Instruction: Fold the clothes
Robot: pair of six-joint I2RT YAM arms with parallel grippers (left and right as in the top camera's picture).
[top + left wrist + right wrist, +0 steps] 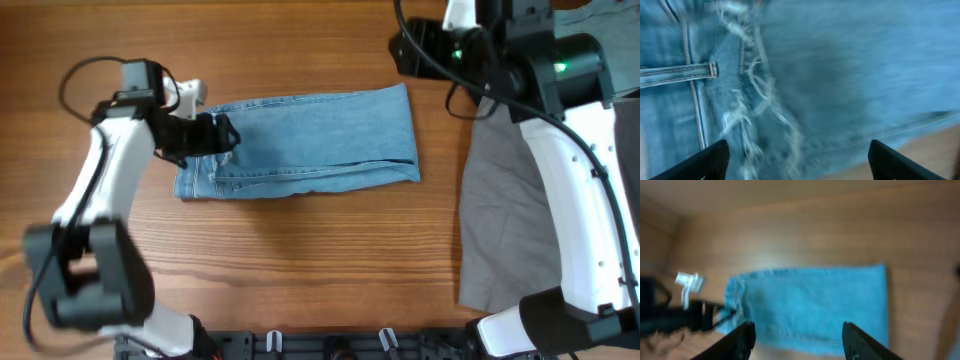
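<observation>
The light blue denim jeans [310, 140] lie folded into a flat rectangle in the middle of the table, with frayed hems [757, 95] and a belt loop [680, 74] at the left end. My left gripper [218, 134] hovers over that left end. Its jaws [800, 165] are open and hold nothing. My right gripper [408, 52] is raised off the jeans' far right corner. It is open and empty [799, 340], and looks down along the jeans [810, 302] toward the left gripper [685, 315].
Grey trousers [505, 200] lie on the right side of the table, partly under the right arm [570, 190]. Bare wooden table [300, 260] runs in front of the jeans. A black rail [330, 345] lines the front edge.
</observation>
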